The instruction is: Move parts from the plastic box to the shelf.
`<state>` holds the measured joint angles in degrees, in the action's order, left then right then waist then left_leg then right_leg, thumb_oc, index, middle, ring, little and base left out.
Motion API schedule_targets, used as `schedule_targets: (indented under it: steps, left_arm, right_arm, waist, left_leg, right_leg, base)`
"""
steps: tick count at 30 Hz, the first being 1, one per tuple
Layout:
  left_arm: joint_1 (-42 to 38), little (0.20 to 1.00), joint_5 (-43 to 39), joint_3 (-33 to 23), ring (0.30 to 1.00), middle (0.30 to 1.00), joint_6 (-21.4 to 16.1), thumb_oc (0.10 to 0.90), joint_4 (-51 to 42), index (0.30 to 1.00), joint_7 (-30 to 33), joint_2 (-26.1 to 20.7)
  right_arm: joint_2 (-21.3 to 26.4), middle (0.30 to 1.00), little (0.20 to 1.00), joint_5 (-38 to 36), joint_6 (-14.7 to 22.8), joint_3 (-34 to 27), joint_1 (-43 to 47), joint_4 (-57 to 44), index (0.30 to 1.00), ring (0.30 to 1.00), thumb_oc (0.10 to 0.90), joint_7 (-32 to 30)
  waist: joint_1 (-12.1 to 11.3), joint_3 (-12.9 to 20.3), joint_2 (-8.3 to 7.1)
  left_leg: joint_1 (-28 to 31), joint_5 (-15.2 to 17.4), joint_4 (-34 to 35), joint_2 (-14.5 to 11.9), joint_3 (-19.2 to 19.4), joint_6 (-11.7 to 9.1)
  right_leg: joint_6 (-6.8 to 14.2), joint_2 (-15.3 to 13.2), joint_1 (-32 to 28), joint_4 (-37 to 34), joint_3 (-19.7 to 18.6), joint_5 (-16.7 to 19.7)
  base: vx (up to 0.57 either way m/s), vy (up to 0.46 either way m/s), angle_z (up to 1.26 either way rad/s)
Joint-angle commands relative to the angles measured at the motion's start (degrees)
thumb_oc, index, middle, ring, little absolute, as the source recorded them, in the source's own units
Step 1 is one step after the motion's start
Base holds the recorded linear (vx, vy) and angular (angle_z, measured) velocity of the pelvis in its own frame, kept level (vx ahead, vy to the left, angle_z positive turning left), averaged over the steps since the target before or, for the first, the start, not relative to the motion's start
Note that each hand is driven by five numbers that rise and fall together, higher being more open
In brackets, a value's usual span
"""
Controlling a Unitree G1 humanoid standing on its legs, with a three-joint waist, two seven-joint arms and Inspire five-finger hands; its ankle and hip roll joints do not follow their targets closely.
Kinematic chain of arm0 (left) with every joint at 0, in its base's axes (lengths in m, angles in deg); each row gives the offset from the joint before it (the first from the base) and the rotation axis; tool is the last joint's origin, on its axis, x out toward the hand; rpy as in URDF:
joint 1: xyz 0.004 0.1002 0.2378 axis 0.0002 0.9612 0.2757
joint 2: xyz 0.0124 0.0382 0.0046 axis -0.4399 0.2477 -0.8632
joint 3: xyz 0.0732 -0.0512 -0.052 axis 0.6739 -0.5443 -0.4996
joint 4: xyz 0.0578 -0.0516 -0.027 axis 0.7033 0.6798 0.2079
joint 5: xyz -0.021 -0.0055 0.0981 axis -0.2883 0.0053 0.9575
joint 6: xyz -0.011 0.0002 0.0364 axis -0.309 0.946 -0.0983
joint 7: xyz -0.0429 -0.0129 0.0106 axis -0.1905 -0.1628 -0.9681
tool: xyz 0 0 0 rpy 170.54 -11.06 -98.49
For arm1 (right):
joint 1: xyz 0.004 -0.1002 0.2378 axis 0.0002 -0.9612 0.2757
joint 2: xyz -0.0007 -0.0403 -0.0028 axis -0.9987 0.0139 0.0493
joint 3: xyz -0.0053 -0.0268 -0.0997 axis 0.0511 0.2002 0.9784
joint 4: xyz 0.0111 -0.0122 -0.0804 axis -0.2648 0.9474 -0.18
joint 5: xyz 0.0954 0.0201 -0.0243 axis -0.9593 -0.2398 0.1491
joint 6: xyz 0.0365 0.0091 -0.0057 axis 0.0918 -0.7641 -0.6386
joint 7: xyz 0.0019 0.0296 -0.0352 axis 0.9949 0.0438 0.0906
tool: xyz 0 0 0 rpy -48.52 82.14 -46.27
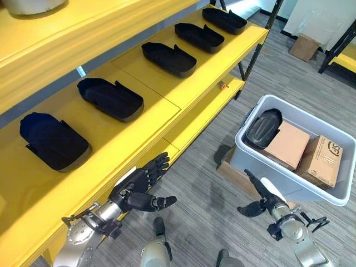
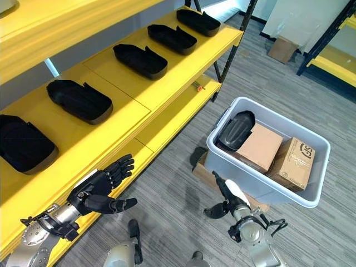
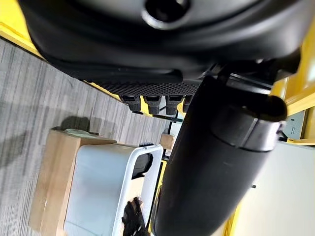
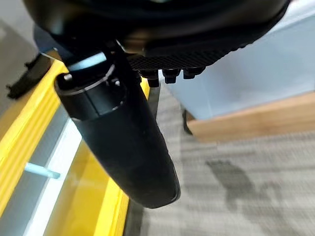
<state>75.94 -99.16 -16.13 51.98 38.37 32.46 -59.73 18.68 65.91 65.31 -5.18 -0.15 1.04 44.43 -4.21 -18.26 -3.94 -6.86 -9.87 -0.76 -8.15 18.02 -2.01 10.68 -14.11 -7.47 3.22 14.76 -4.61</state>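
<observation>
Taking the plastic box (image 1: 261,167) as my landmark, nearest to me I have both hands low over the grey floor (image 1: 211,206), each empty. My right hand (image 1: 261,201) hangs just in front of the box's near wall, fingers straight and relaxed, thumb spread to the side, not touching the box as far as I can tell. My left hand (image 1: 139,188) is well to the left of the box, by the front edge of the yellow shelf (image 1: 183,92), fingers spread loose and thumb pointing toward the box, holding nothing. The box itself sits on a cardboard carton (image 1: 233,175) on the floor. Inside it I see one black part (image 1: 263,127) leaning in the corner nearest the shelf, with two cardboard cartons (image 1: 286,146) filling the rest beside it. Left of the box and beyond it, the shelf carries five black parts (image 1: 110,98) laid in a row along its middle board, running away from me. Far beyond the box another small carton (image 1: 304,47) rests on the floor.
</observation>
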Motion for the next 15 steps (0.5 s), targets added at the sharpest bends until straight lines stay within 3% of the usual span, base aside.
schedule_targets:
  steps: [1,3,5,6,9,15]
  left_arm:
    - [-3.4,1.0,-2.8,0.0,1.0,1.0,-4.9,0.9,-7.6,1.0,-4.0,1.9]
    - [-4.1,1.0,-3.4,0.4,1.0,1.0,-4.5,0.9,-7.8,1.0,-4.4,1.9]
    - [-4.5,1.0,-3.3,1.0,1.0,1.0,-4.4,0.9,-7.9,1.0,-4.6,2.1]
    - [-4.7,1.0,-3.4,1.9,1.0,1.0,-4.1,0.9,-8.1,1.0,-4.2,2.3]
    - [-4.7,1.0,-4.8,3.3,1.0,1.0,-4.7,0.9,-8.2,1.0,-3.7,3.3]
    - [-5.9,1.0,-12.3,3.8,1.0,1.0,-4.8,0.9,-8.1,1.0,-7.4,5.5]
  right_arm:
    - [4.0,1.0,1.0,-1.3,1.6,-2.7,5.9,-1.5,1.0,1.0,0.9,-5.1]
    - [3.6,1.0,1.0,-2.8,-0.2,-2.5,6.5,-1.4,1.0,1.0,0.9,-5.4]
    - [3.0,1.0,1.0,-4.6,0.4,-2.5,6.9,-0.7,1.0,1.0,0.9,-6.3]
    - [2.4,1.0,1.0,-6.7,4.3,-2.7,7.0,-0.7,1.0,1.0,0.9,-9.0]
    - [1.3,1.0,1.0,-8.2,8.3,-3.1,8.4,-5.5,1.0,1.0,0.9,-9.3]
    - [2.6,1.0,1.0,-4.8,7.8,-3.9,9.3,-7.4,1.0,1.0,0.9,-9.2]
  waist:
    - [-0.5,1.8,1.92]
    - [-0.5,2.0,1.82]
    - [-0.3,2.2,1.75]
    - [-0.2,2.5,1.82]
    - [-0.2,2.8,2.3]
    - [-0.2,2.8,1.5]
  left_leg:
    - [-1.2,5.3,-3.8,-1.6,-1.1,-1.4]
    - [-0.9,5.5,-3.5,-1.5,-0.7,-1.3]
    - [-0.5,5.5,-3.3,-1.6,-0.4,-1.3]
    - [-0.2,5.3,-3.1,-1.8,-0.3,-1.4]
    - [-0.6,5.4,-3.7,-2.1,-0.5,-1.5]
    - [-2.7,8.9,-9.6,-2.3,-0.1,-0.2]
  right_leg:
    - [-5.5,4.4,1.3,6.4,2.7,-2.0]
    - [-5.3,4.2,1.3,6.3,2.8,-1.8]
    - [-5.3,4.3,1.4,6.1,2.7,-1.7]
    - [-5.3,4.3,1.3,5.6,2.5,-1.3]
    - [-5.6,4.2,1.5,5.1,2.3,-1.2]
    - [-6.5,4.1,1.9,9.5,2.3,-4.3]
  base:
    - [-0.02,0.02,-0.03]
    - [0.0,0.0,0.0]
    - [0.0,0.0,0.0]
    - [0.0,0.0,0.0]
    - [0.03,0.123,-0.05]
    - [0.04,0.225,-0.03]
